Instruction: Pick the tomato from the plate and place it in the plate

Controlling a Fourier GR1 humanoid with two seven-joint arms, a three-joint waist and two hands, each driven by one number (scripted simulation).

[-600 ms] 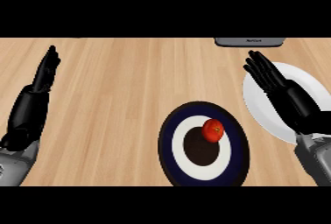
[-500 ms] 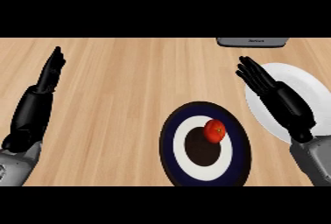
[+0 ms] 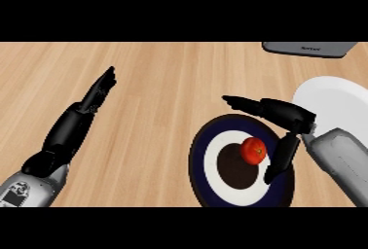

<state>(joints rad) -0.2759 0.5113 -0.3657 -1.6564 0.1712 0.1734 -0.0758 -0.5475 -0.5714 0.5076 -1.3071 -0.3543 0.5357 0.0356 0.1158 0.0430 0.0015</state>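
A red tomato [image 3: 253, 150] lies on the dark blue plate with a white ring [image 3: 202, 165], right of the plate's dark centre. My right hand [image 3: 284, 115] hangs over the plate's upper right. Its fingers reach left beyond the tomato, and its thumb [image 3: 280, 158] points down just right of the tomato, close to it. The hand is open and holds nothing. A plain white plate [image 3: 332, 100] sits at the right edge, partly hidden by my right forearm. At the left my left hand [image 3: 90, 104] stays open, fingers up, resting.
A grey device [image 3: 309, 48] lies at the top right edge of the wooden counter. Bare wood stretches across the middle and the upper left.
My right hand has swung left from over the white plate to above the blue plate, fingers past the tomato and thumb down beside it. The left hand shifted slightly right.
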